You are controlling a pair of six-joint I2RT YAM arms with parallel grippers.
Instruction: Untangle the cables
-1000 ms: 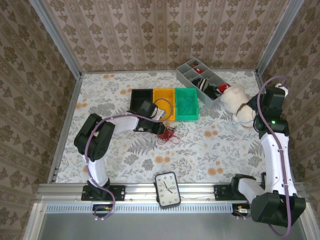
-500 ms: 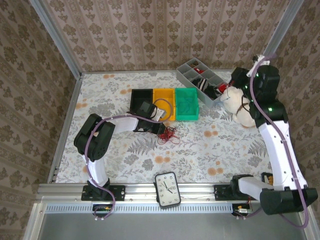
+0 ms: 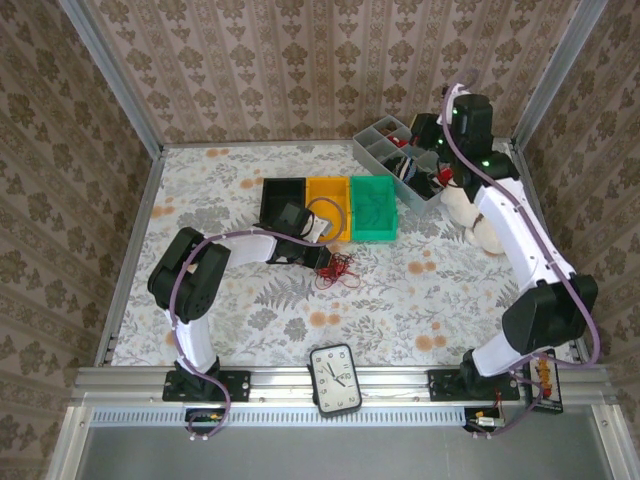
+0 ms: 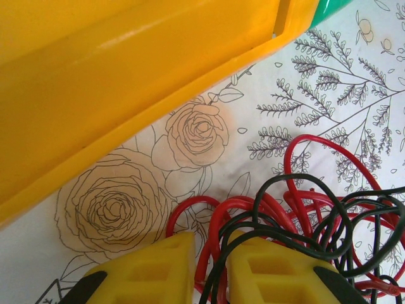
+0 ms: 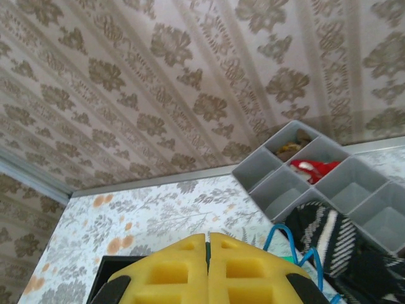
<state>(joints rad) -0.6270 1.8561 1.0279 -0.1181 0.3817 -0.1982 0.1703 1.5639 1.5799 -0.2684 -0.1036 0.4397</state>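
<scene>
A tangle of red and black cables lies on the flowered table just in front of the yellow bin. My left gripper is at the tangle's left edge. In the left wrist view its yellow fingers stand a narrow gap apart, and red and black strands of the cables run through that gap, loose. My right gripper hangs high over the grey organizer. Its jaws are pressed together. A blue cable loops up just beyond its right finger.
Black, yellow and green bins stand in a row mid-table, the yellow bin's wall close over my left gripper. A plush toy sits right of the organizer. A clock lies at the near edge.
My right arm has swung from beside the plush toy up and left to above the grey organizer. The left arm and the tangle have not moved.
</scene>
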